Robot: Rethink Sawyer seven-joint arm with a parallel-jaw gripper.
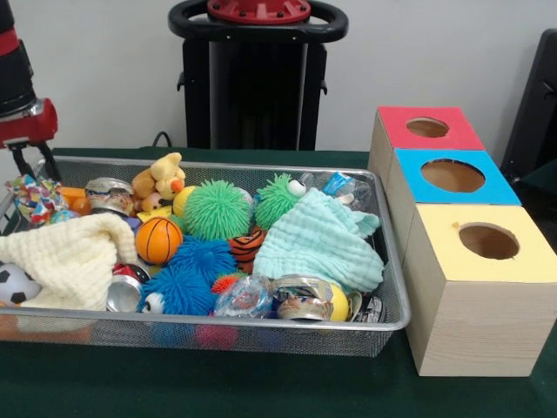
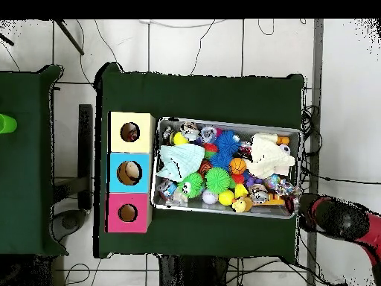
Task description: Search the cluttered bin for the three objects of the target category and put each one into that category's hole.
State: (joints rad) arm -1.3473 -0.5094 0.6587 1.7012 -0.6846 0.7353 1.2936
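Hanging at the bin's corner, the arm shows red and black at the front view's left edge; the pincer reaches down beside the wire wall, two thin dark fingers visible, but how far apart they stand, or whether they hold anything, I cannot tell. In the overhead view the arm sits just off the bin's lower right corner.

Bin: wire mesh, on the green tabletop, packed full. Contents seen in the front view:
- cream cloth, left
- mint cloth, right of centre
- green spiky ball and blue spiky ball, centre
- small basketball, touching the cream cloth
- yellow plush, at the far wall
- soccer ball, partly under the cream cloth

Three boxes stand in a row just beside the bin, each with a round hole on top: red box, blue box, yellow box. Which category is the target cannot be told.
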